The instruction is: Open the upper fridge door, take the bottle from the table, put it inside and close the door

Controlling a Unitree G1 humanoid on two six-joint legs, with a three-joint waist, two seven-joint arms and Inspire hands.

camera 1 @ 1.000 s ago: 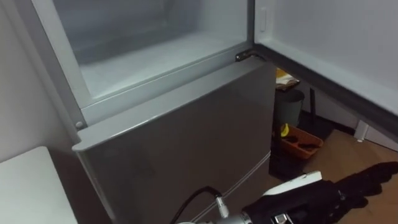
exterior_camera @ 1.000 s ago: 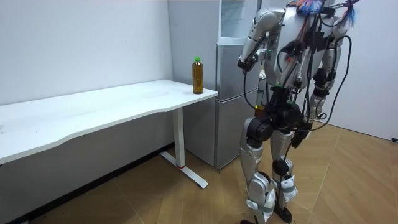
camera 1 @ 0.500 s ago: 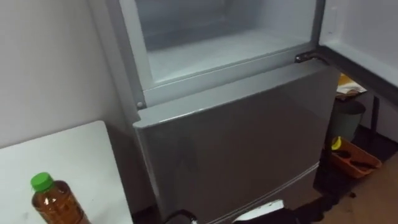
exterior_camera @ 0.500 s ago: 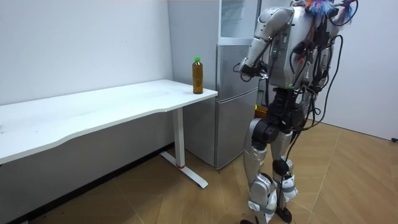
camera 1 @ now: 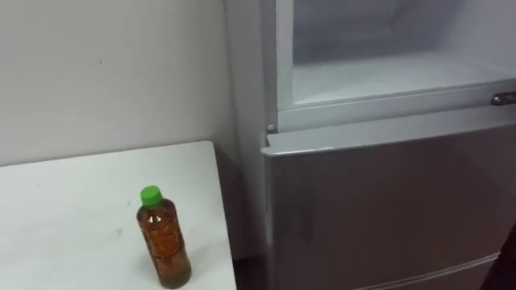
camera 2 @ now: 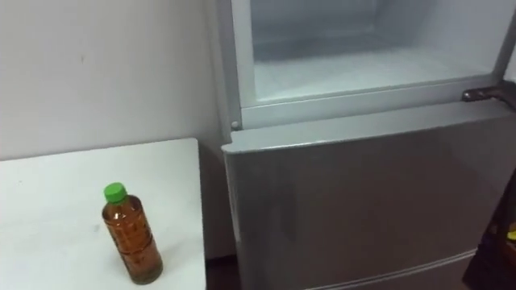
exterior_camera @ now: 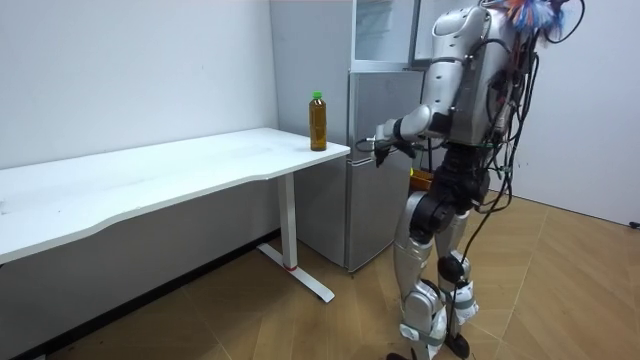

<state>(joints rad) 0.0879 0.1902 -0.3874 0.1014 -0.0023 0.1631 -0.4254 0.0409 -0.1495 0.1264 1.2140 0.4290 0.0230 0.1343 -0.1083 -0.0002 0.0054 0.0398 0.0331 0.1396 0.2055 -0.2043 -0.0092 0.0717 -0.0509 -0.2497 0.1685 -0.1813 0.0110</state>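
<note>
Standing on the wooden floor in front of the fridge, the robot faced toward the end of the white table. Its left arm reached out at about table height. The left hand hung in front of the fridge's closed lower door, just past the table's end. It held nothing that I could see, and it was spread wide open.

The bottle stood upright on the table, brown liquid inside and a green cap on top. It was well apart from the hand, off to the room view's left of it, and the cap stood higher than the hand.

From the robot's head the bottle sat close to the table's right edge and to its near edge. Bare tabletop lay to its left and behind it, up to the pale wall. A narrow dark gap separated the table's end from the fridge's side. Above and to the right of the bottle, the upper compartment stood open, showing a white inner floor. A metal hinge showed at its lower right corner.
</note>
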